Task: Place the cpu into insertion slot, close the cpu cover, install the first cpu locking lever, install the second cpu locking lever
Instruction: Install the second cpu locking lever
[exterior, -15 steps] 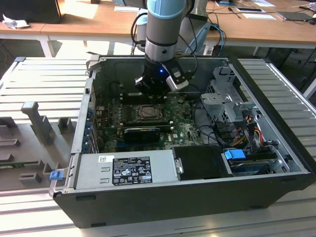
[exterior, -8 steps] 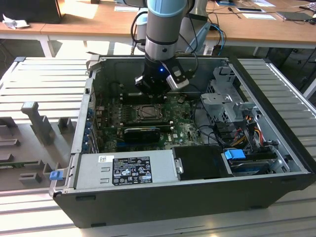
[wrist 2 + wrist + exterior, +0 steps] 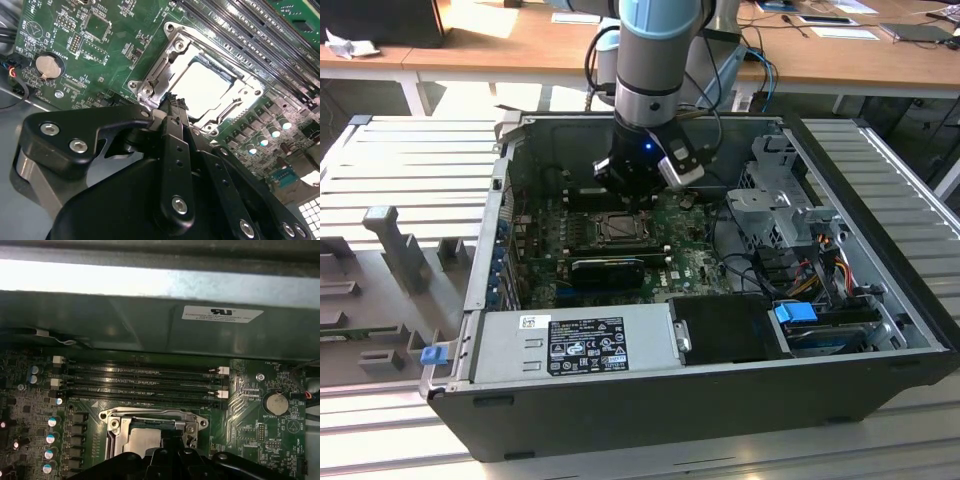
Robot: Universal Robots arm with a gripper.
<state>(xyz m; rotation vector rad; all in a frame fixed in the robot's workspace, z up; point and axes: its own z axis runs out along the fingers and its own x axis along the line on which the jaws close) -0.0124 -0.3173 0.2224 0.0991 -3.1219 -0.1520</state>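
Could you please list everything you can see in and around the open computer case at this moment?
computer case: one, black, lying open on the slatted grey bench.
motherboard: one, green, on the case floor.
cpu: one, silver-grey, seated in the insertion slot.
cpu cover: one, silver frame, lying down around the cpu.
memory slots: several, long and black, beside the socket.
coin battery: one, silver, on the motherboard.
power supply: one, grey, along the near case wall.
blue clip: one, by the drive bay.
gripper: one, black, at the socket's edge.
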